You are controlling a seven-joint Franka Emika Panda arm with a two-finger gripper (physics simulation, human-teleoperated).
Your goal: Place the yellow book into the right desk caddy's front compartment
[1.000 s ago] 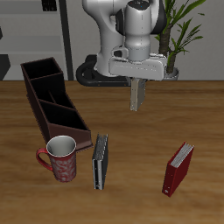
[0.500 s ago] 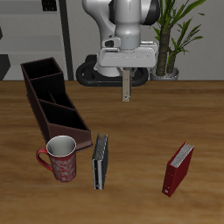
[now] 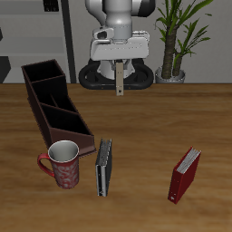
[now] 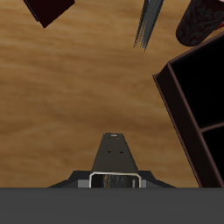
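The gripper (image 3: 120, 89) hung high above the back of the counter (image 3: 145, 127), well apart from everything on it; its fingers pointed straight down and held the yellow book between them, and the wrist view showed it as a single narrow dark wedge (image 4: 112, 157).

A black book (image 3: 103, 167) stood on its edge near the counter's front edge, thin and upright, its spine running roughly front to back; it sat just beside the mug (image 3: 62, 164) and just off the near end of the right desk caddy (image 3: 54, 106); whether it touched either one could not be told. In the wrist view the same book showed as a slim dark sliver (image 4: 147, 23) beside the mug (image 4: 203, 21).

The caddy lay at a slant, running from the back of the counter toward the front, its three cells open upward and dark inside; the mug stood at its near end.

The red book (image 3: 184, 175) stood upright on the other side of the counter, well apart from the black book; a potted plant (image 3: 178, 36) stood behind the counter.
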